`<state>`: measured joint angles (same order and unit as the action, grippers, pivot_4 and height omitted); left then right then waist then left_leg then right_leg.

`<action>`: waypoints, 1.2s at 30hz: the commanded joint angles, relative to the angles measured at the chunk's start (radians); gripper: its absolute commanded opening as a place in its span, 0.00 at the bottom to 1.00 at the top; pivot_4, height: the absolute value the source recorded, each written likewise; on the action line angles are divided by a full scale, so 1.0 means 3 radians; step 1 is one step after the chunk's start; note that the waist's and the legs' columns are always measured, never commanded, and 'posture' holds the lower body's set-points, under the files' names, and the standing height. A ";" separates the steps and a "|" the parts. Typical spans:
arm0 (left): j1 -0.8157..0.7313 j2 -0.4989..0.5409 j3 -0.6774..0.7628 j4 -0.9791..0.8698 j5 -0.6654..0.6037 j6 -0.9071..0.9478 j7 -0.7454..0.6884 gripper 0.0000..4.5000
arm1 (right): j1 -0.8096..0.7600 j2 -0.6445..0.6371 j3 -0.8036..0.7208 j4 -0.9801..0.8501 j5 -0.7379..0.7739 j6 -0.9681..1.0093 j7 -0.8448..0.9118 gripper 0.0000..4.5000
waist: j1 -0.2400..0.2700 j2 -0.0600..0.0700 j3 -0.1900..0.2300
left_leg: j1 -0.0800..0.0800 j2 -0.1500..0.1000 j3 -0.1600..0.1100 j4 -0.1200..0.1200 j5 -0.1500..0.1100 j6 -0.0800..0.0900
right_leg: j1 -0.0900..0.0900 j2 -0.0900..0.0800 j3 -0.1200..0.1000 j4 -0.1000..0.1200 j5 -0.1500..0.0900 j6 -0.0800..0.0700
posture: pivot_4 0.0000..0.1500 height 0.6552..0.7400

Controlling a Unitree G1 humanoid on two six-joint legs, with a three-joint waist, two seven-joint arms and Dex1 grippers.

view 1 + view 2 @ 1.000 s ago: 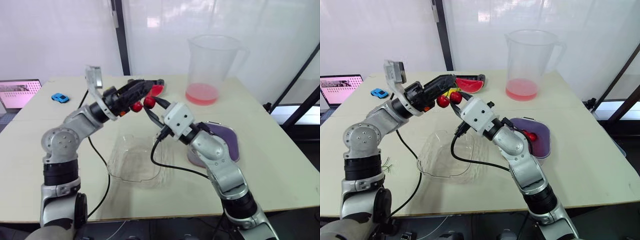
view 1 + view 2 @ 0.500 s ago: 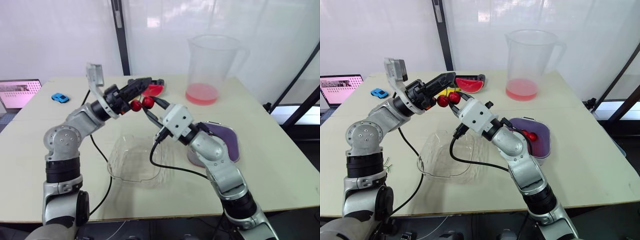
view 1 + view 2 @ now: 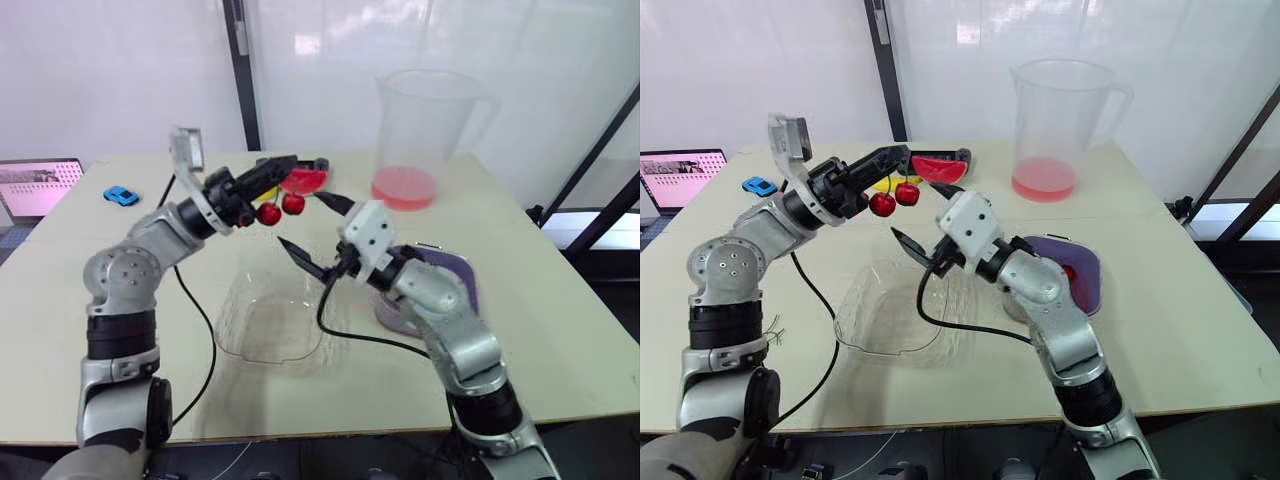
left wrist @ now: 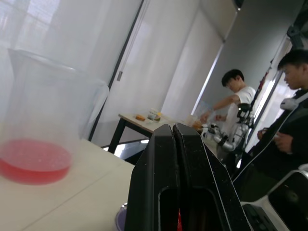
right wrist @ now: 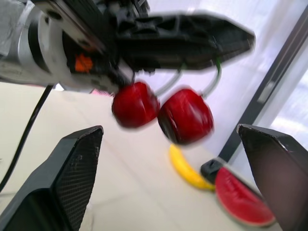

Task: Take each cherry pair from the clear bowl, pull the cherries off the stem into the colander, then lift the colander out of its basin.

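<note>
Far out to the left of the clear bowl (image 3: 270, 322) and beyond it, a laptop (image 3: 36, 186) stands at the edge of the table (image 3: 560, 345), with a small blue toy car (image 3: 120, 196) between it and the bowl. The left gripper (image 3: 900, 155) hangs above the bowl's far left side, its two black fingers (image 4: 175, 183) pressed together on the green stem of the cherry pair (image 3: 883, 204). Both red cherries dangle under the fingertips, in the air over the bowl's far rim and touching nothing else.

The bowl sits on the table near the front edge. Above the bowl's far right side is the right gripper (image 3: 300, 219), its fingers (image 5: 62, 178) spread wide apart and holding nothing, pointed at the cherries from just beside them.

Beyond the bowl lie a watermelon slice (image 3: 306, 179) and a banana (image 3: 886, 184). Farther back and to the bowl's right stands a clear pitcher (image 3: 425, 125) with pink liquid in its bottom. Just to the right of the bowl rests the purple colander (image 3: 1088, 252), partly hidden by the right arm, with red cherries (image 3: 1067, 271) inside it
</note>
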<state>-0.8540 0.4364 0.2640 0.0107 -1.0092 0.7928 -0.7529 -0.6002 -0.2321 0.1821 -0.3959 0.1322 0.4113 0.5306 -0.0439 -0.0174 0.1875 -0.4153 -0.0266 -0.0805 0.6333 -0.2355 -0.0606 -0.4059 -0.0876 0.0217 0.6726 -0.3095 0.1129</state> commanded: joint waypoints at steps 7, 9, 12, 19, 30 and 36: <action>-0.0038 0.0172 -0.0163 -0.0082 0.0036 0.0068 -0.0454 0.00 | -0.0689 -0.0205 -0.1446 0.0157 0.2511 0.2119 -0.0150 1.00 | 0.0003 0.0001 0.0000 | 0.0000 0.0007 -0.0002 -0.0002 -0.0005 0.0009 | 0.0002 -0.0001 -0.0002 -0.0002 0.0000 0.0000 | 1.00 1.00; -0.0035 0.0136 -0.0162 -0.0123 0.0005 0.0091 -0.0430 0.00 | -0.0699 -0.0295 -0.1377 0.0154 0.2612 0.2207 -0.0091 1.00 | 0.0000 0.0001 0.0000 | 0.0000 0.0002 -0.0002 -0.0001 -0.0009 0.0017 | 0.0002 -0.0001 -0.0002 -0.0004 0.0000 0.0000 | 1.00 1.00; -0.0047 0.0079 -0.0144 -0.0146 -0.0009 0.0092 -0.0376 0.00 | -0.0641 -0.0301 -0.1247 0.0117 0.2671 0.2251 -0.0095 1.00 | -0.0010 0.0001 0.0000 | 0.0000 0.0002 -0.0001 -0.0001 -0.0010 0.0018 | 0.0002 0.0000 -0.0001 -0.0003 0.0000 0.0000 | 1.00 1.00; -0.0043 0.0017 -0.0157 -0.0208 -0.0007 0.0101 -0.0329 0.00 | -0.0636 -0.0199 -0.1087 0.0171 0.2668 0.2156 -0.0213 1.00 | -0.0003 0.0001 0.0000 | 0.0000 0.0002 0.0000 0.0000 -0.0010 0.0018 | 0.0001 0.0000 0.0001 -0.0002 0.0000 0.0000 | 1.00 1.00; 0.0010 -0.0007 -0.0157 -0.0260 -0.0014 0.0104 -0.0310 0.00 | -0.0682 -0.0012 -0.1033 0.0266 0.2687 0.2047 -0.0338 0.60 | -0.0005 0.0001 0.0000 | 0.0000 0.0002 0.0000 0.0000 -0.0010 0.0017 | 0.0001 0.0000 0.0000 -0.0002 0.0000 0.0000 | 1.00 1.00; 0.0015 -0.0015 -0.0146 -0.0258 -0.0007 0.0089 -0.0298 0.00 | -0.0680 0.0004 -0.1015 0.0277 0.2687 0.2009 -0.0374 0.13 | -0.0002 0.0001 0.0000 | 0.0000 0.0002 0.0000 0.0000 -0.0010 0.0017 | 0.0001 0.0000 0.0000 -0.0002 0.0000 0.0000 | 1.00 1.00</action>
<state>-0.8392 0.4303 0.2088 -0.0403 -0.9945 0.8248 -0.8423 -0.7819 -0.2361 -0.1178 -0.2895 0.9194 1.0379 0.4190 -0.0447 -0.0171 0.1877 -0.4153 -0.0259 -0.0805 0.6334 -0.2384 -0.0552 -0.4056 -0.0877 0.0218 0.6719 -0.3095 0.1129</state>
